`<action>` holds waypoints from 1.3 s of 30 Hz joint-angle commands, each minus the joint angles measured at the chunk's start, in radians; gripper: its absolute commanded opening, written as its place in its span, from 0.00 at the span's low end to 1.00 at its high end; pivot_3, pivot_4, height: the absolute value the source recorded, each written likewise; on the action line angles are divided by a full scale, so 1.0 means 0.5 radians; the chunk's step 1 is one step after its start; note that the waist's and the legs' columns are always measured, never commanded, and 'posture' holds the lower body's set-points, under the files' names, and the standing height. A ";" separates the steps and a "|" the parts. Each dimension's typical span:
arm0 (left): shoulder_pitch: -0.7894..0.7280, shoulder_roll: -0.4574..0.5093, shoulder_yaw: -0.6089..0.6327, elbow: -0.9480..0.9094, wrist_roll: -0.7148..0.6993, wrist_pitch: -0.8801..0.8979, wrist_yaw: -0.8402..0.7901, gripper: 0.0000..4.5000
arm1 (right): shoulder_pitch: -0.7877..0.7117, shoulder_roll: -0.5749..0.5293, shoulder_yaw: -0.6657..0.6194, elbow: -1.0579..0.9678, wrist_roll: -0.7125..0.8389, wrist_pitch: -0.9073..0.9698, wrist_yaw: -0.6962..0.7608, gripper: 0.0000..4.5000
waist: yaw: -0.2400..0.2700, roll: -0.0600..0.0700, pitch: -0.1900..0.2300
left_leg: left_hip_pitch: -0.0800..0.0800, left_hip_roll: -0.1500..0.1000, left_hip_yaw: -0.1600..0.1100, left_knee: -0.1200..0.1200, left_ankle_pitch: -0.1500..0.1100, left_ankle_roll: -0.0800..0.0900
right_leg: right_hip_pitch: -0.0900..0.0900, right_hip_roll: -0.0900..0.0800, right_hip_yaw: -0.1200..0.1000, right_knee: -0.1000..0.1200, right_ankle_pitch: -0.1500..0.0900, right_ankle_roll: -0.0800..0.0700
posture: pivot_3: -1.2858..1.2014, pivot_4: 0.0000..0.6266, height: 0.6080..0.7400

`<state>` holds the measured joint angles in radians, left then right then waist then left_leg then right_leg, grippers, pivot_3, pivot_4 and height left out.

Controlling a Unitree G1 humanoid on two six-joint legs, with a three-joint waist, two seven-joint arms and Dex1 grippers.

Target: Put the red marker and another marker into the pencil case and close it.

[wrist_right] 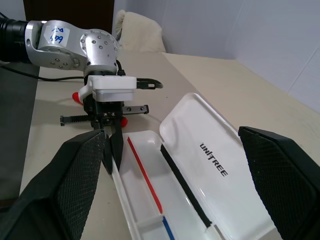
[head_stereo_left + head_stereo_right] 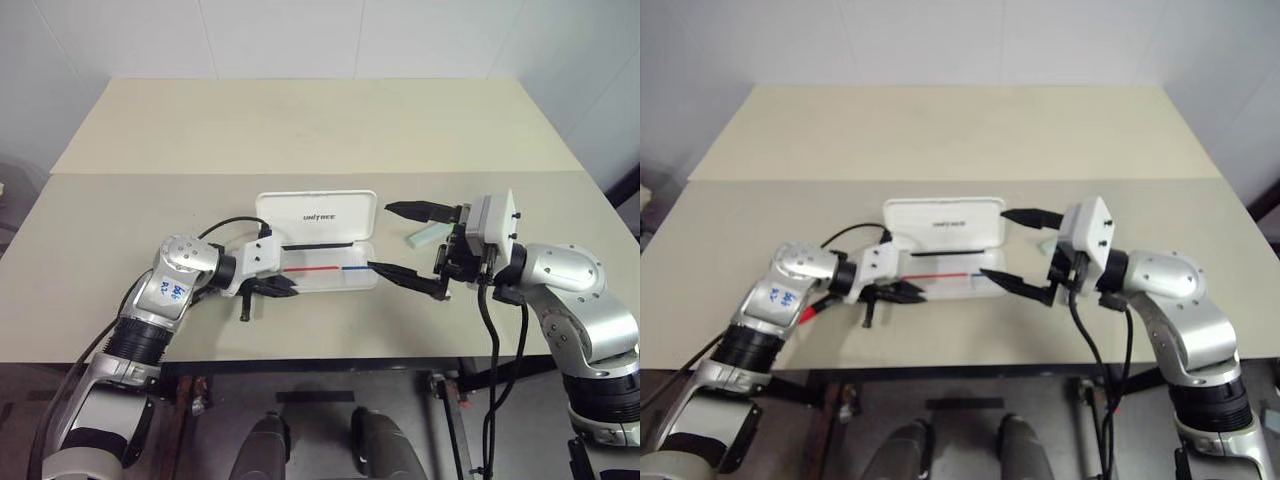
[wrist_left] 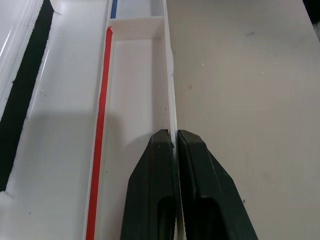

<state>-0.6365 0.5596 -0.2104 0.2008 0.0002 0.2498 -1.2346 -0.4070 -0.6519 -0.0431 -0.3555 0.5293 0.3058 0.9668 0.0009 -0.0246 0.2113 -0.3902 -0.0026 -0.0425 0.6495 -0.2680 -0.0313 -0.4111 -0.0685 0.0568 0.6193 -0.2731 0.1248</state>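
Left fingers (image 3: 174,150) pinch the pencil case (image 2: 330,262) front wall. Right fingers (image 2: 405,240) spread wide beside its open lid.

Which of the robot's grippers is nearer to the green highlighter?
Right. The right gripper stands open beside the chunky pale green highlighter; the left gripper is shut on the white plastic pencil case's front wall, further away.

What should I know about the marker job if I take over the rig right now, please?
Left tool: shut on the near wall of the open pencil case.
Right tool: open, empty, at the case's right end.
Red marker: on the table by the left arm.
Green marker: on the table behind the right tool.
Done: case open.
Left: both markers in, lid shut.
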 commanded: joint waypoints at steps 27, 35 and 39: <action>0.408 0.003 0.460 -0.395 -0.627 -0.369 0.198 0.64 | -0.027 0.101 0.072 -0.037 0.008 -0.018 -0.048 1.00 | -0.014 0.000 0.000 | 0.001 0.002 0.001 -0.004 0.000 0.000 | -0.003 -0.001 0.000 0.000 -0.001 -0.001 | 0.52 0.24 1.00; 0.718 0.305 0.921 -0.485 -0.894 -0.130 0.242 0.64 | -0.046 0.142 0.108 0.009 0.003 -0.030 -0.012 1.00 | -0.050 0.000 0.000 | 0.003 0.005 0.000 -0.007 -0.001 -0.001 | -0.004 -0.002 -0.001 0.000 -0.002 -0.004 | 0.52 0.24 1.00; 0.799 0.431 1.056 -0.366 -0.893 -0.139 0.240 0.64 | -0.057 0.156 0.121 0.028 0.001 -0.038 -0.003 1.00 | -0.053 0.000 0.000 | 0.003 0.005 0.000 -0.007 -0.001 -0.001 | -0.003 -0.004 -0.003 0.000 -0.003 -0.005 | 0.52 0.24 1.00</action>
<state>-0.2529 0.7535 0.2769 0.0042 -0.4311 0.1882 -1.1149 -0.4224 -0.5783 0.0233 -0.3249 0.5267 0.3049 0.9572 -0.0259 -0.0247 0.2112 -0.3887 -0.0002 -0.0425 0.6459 -0.2682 -0.0320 -0.4126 -0.0713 0.0546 0.6193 -0.2745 0.1222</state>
